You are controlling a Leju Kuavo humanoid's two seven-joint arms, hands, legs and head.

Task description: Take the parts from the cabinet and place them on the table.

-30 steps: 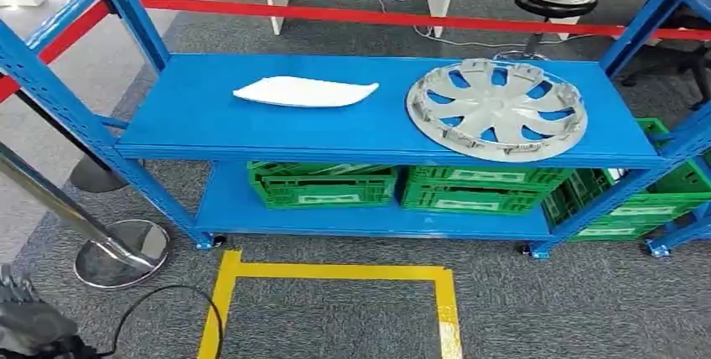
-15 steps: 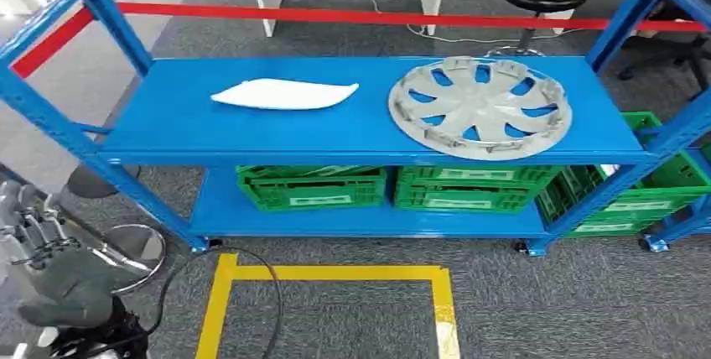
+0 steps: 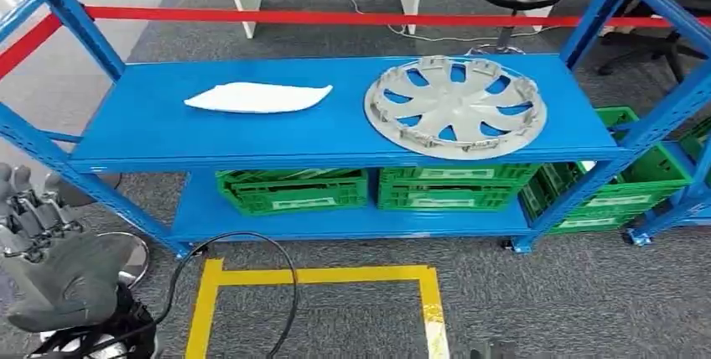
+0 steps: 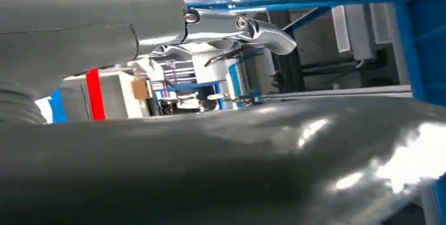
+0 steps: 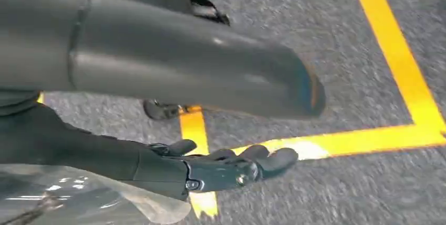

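On the blue cabinet's (image 3: 251, 137) top shelf, mid-frame, sit a white part (image 3: 256, 97) and a silver hubcap (image 3: 454, 107). Lower left, the left hand (image 3: 42, 241) is raised, fingers apart, holding nothing. The right hand (image 5: 231, 167) hangs over the floor, fingers loosely spread, empty too.

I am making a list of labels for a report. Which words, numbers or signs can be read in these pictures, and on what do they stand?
No text can be read.
White label strips on the green plastic crates under the blue metal shelf: too small and blurred to read.
Silver plastic wheel cover: no lettering visible.
Flat white plastic part: no lettering visible.
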